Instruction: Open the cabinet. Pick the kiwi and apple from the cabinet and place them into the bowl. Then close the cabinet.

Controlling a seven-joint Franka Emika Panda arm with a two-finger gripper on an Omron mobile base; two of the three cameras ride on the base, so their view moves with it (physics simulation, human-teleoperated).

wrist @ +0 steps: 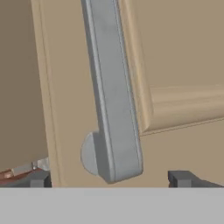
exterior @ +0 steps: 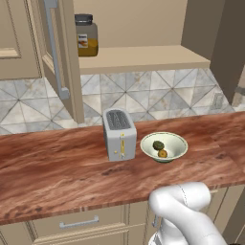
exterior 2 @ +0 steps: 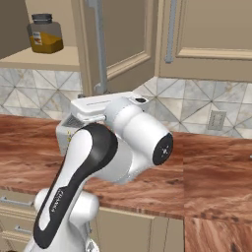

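Jaws spread astride the cabinet (wrist: 183,65) door handle (wrist: 114,100), kiwi (exterior: 158,144) and apple (exterior: 163,153) in bowl (exterior: 178,139)

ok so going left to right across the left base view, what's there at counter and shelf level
open tan cabinet door with a long silver bar handle → dark-lidded jar of orange contents → silver toaster → pale cream-green round bowl

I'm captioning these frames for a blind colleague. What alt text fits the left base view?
A kiwi and an apple lie in a pale bowl on a reddish wood-grain counter, right of a silver toaster. Above, the cabinet has both doors swung open, with a jar on its shelf.
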